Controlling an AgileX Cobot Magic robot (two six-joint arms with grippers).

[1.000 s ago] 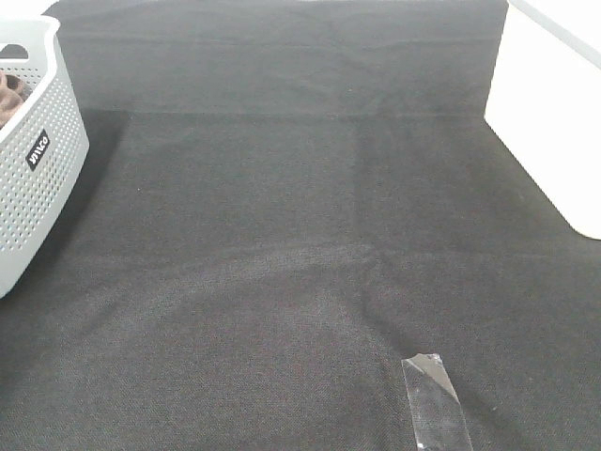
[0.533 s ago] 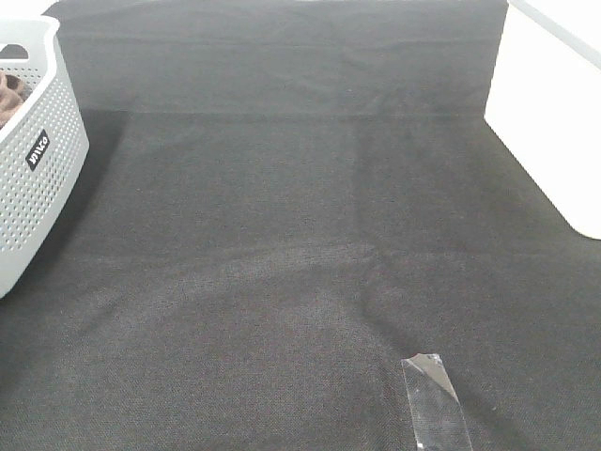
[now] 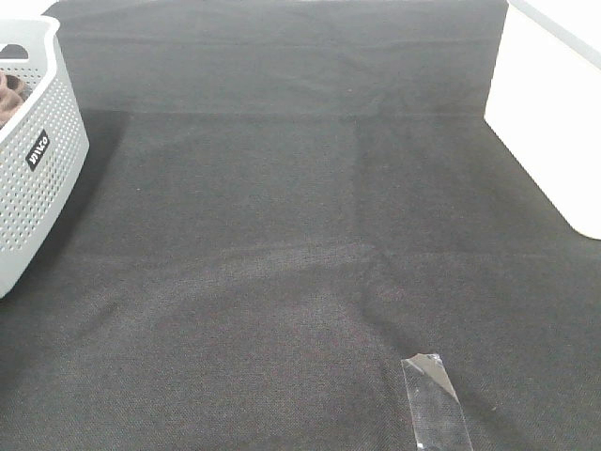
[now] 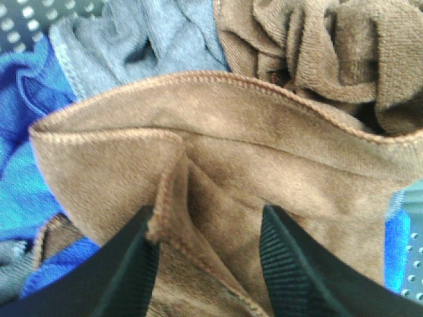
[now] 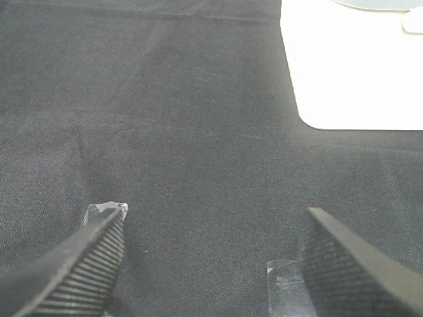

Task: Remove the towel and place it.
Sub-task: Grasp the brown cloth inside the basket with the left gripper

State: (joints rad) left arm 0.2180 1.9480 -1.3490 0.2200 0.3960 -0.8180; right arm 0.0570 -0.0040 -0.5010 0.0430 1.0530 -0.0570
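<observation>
The brown towel (image 4: 264, 152) lies bunched in the grey perforated basket (image 3: 42, 178) at the far left of the exterior view, where only a bit of the towel (image 3: 9, 94) shows over the rim. In the left wrist view my left gripper (image 4: 208, 218) is partly closed right down on the towel, with a stitched fold of it between the two black fingers (image 4: 132, 264). My right gripper (image 5: 215, 214) is open and empty, hovering over the black table cloth (image 5: 198, 132). Neither gripper shows in the exterior view.
A grey cloth (image 4: 145, 39) and a blue cloth (image 4: 20, 132) lie under the towel in the basket. A strip of clear tape (image 3: 434, 399) sticks to the black cloth (image 3: 300, 235) near the front. A white surface (image 3: 545, 103) borders the right side.
</observation>
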